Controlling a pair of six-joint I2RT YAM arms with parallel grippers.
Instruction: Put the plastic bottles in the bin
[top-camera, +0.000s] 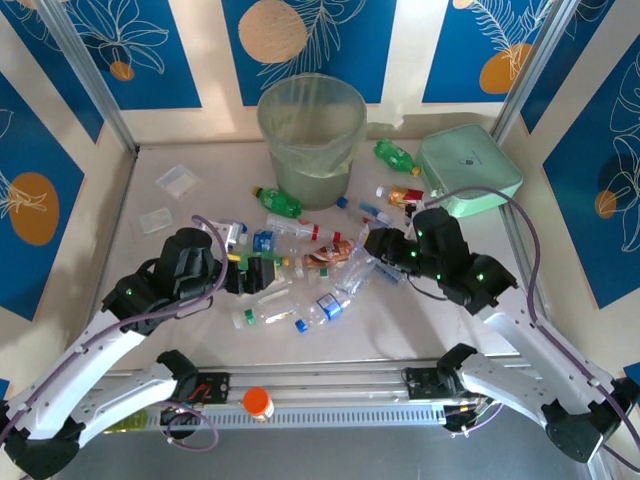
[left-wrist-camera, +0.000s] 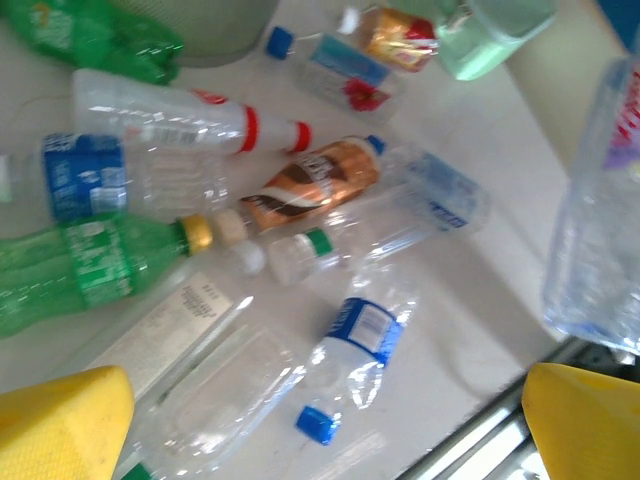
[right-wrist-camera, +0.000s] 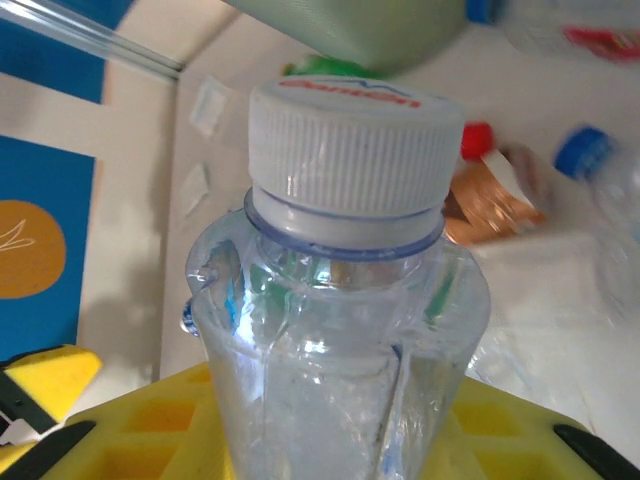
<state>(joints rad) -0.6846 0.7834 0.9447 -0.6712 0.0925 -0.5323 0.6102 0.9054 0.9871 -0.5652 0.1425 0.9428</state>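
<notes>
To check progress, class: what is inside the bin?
Inside the bin only its clear bag shows, nothing else. The near wall partly covers the bottom, so that part cannot be seen.

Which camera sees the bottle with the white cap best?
Right wrist camera: the white-capped bottle is close up, cap ridges sharp. The top camera shows it small; the left wrist, just a blurry side.
</notes>
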